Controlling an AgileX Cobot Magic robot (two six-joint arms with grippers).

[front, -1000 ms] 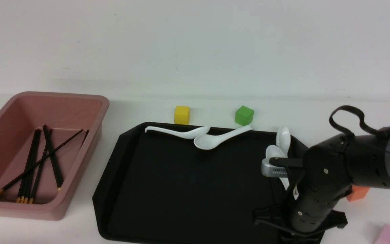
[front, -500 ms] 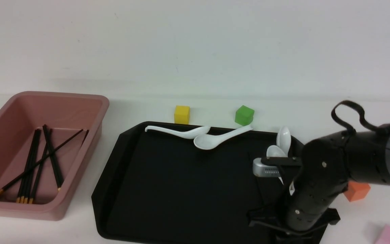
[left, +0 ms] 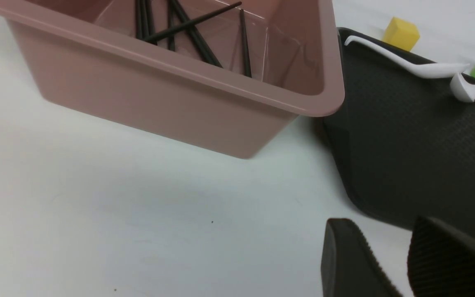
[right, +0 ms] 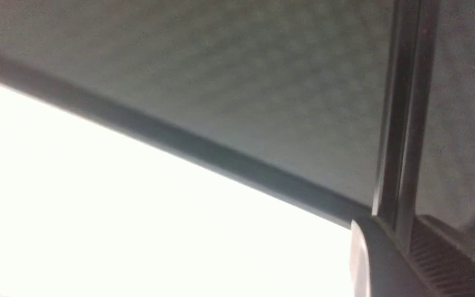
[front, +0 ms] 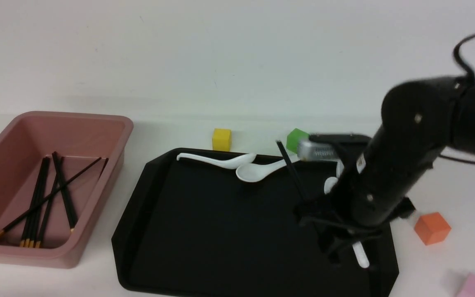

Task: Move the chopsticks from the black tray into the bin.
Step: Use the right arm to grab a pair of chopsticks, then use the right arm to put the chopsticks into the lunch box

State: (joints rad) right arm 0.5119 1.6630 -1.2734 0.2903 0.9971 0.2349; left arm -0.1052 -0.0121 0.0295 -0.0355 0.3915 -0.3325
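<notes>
Our right arm (front: pixel 406 156) bends steeply down over the tray's (front: pixel 221 231) right side, right gripper (right: pixel 403 241) pinching one chopstick (front: pixel 291 169), thin and black, slanting up over the tray. Other chopsticks (front: pixel 39 198) lie crossed in the bin (front: pixel 109 123), gold ends towards us.

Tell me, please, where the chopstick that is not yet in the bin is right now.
Front view, right side: the chopstick is pinched in the right hand above the black tray, slanting up toward the green cube, beside the white spoons.
</notes>
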